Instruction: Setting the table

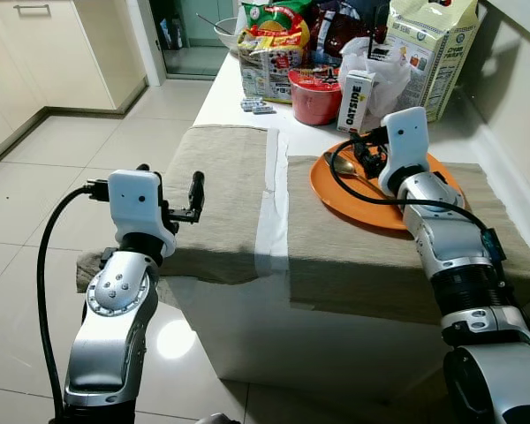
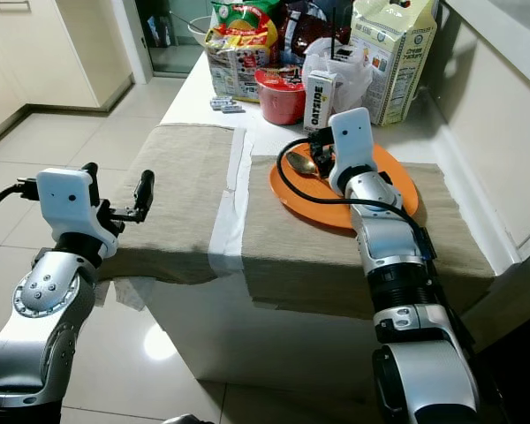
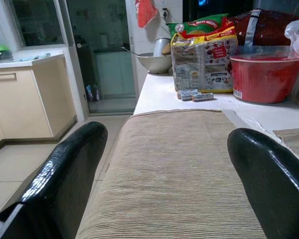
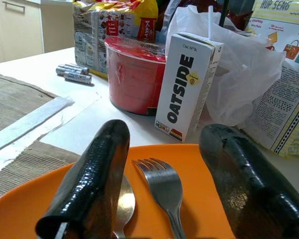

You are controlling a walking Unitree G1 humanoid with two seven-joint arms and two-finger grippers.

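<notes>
The two silver arms are reaching forward nearest the camera, over a white worktop [image 1: 247,97] that is carrying two beige placemats: the left placemat [image 1: 221,190] and the right placemat [image 1: 371,256], with a strip of bare white showing between them. The left end effector [image 1: 194,196] is hovering at the near left edge of the left placemat, its fingers [image 3: 65,184] spread wide with nothing between them. The right end effector [image 4: 174,184] is hanging low over an orange plate [image 1: 336,194] on the right placemat, its fingers [image 4: 94,179] wide apart and gripping nothing.

Crowding the far end of the worktop are a tall Hup Seng packet [image 1: 437,49], a white plastic bag [image 1: 375,75], a pack of instant noodles [image 1: 269,53], a red lidded bowl [image 1: 316,95], a metal mixing bowl [image 3: 154,60] and a small Oatside carton [image 1: 355,100], which is standing just beyond the plate's far rim. Some loose batteries [image 1: 258,108] are lying beside the noodle pack.

The plate is holding a fork [image 4: 162,186] and a spoon [image 4: 123,201], side by side. The fork is lying between the right fingers; the spoon is partly hidden under one of them.
</notes>
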